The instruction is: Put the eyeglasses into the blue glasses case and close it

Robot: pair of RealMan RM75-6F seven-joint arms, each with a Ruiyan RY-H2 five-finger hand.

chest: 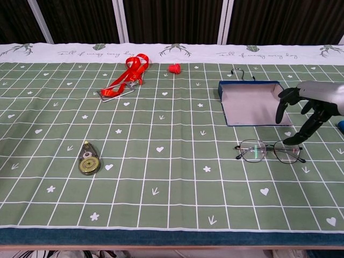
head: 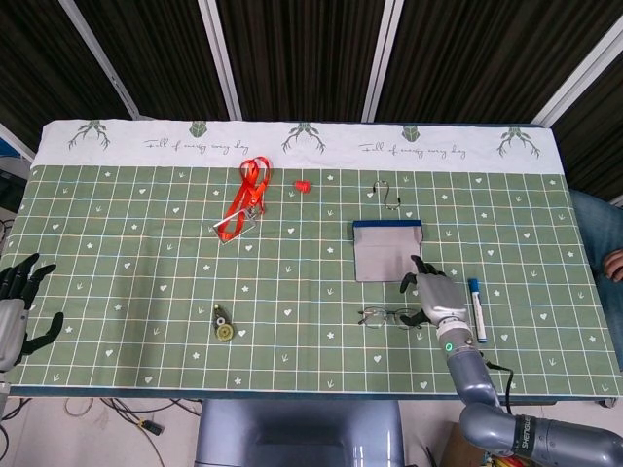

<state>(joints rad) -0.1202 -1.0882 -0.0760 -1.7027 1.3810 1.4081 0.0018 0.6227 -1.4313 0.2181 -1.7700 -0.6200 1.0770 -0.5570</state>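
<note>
Fingers [chest: 285,102] spread — apparently above eyeglasses [chest: 270,151]

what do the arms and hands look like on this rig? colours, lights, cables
The right hand has a silver-grey back and black fingers. Its wrist is grey with a small green light, on a rounded grey arm with lettering too small to read and a thin black cable beside it. The left hand matches: grey back, black fingers.
</note>
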